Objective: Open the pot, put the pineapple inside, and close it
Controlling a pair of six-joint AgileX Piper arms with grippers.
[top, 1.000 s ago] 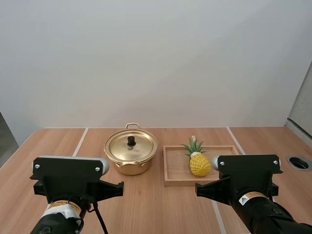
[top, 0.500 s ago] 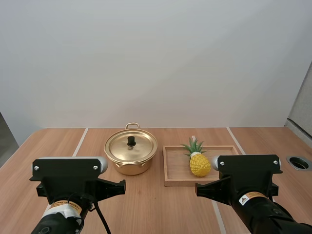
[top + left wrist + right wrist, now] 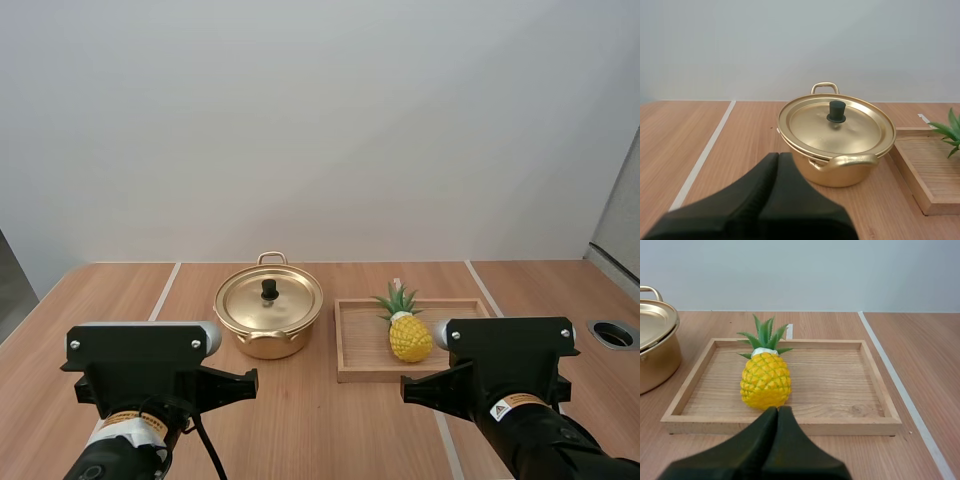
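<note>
A gold pot (image 3: 268, 313) stands mid-table, its lid (image 3: 268, 298) on and topped by a black knob (image 3: 269, 289). To its right a yellow pineapple (image 3: 409, 333) with green leaves lies in a wooden tray (image 3: 362, 365). In the left wrist view my left gripper (image 3: 778, 159) is shut on nothing, its tips just short of the pot (image 3: 836, 142) and left of its near handle. The right wrist view has my right gripper (image 3: 777, 411) shut and empty, its tips at the tray's near rim (image 3: 780, 425), right before the pineapple (image 3: 765, 382).
Both grippers and wrists show at the near edge of the high view. A round metal grommet (image 3: 612, 334) sits in the table at the far right. Pale seams (image 3: 165, 291) run across the wooden top. Bare wood lies left of the pot and in front of the tray.
The left gripper shifted very slightly rightward a second ago. Pot, tray and pineapple have not moved.
</note>
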